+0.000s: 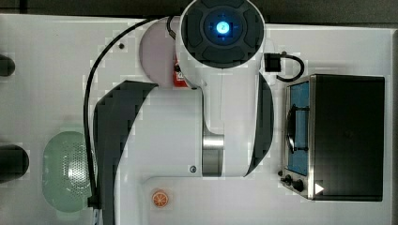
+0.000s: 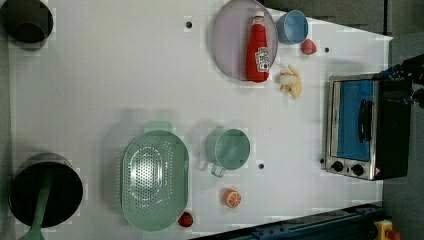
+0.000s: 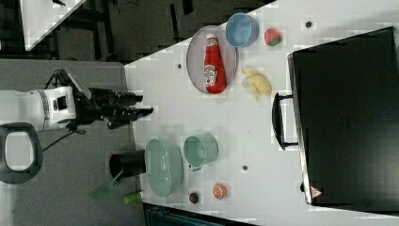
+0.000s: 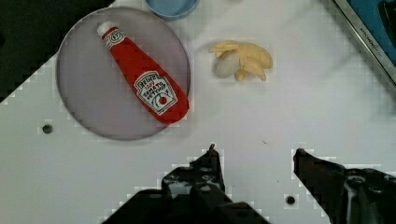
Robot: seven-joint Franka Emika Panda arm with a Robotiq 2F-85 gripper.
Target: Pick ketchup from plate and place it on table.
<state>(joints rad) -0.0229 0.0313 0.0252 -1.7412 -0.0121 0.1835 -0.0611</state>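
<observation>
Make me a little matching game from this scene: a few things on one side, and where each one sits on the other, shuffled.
Things:
1. ketchup
2. orange slice
3. peeled banana
4. gripper

Places or states:
A. on the table between plate and toaster oven
B. open, above the bare table
C. lying on the plate
D. on the table near the green basket

Pairs: 1-C, 2-D, 3-A, 4-B
</observation>
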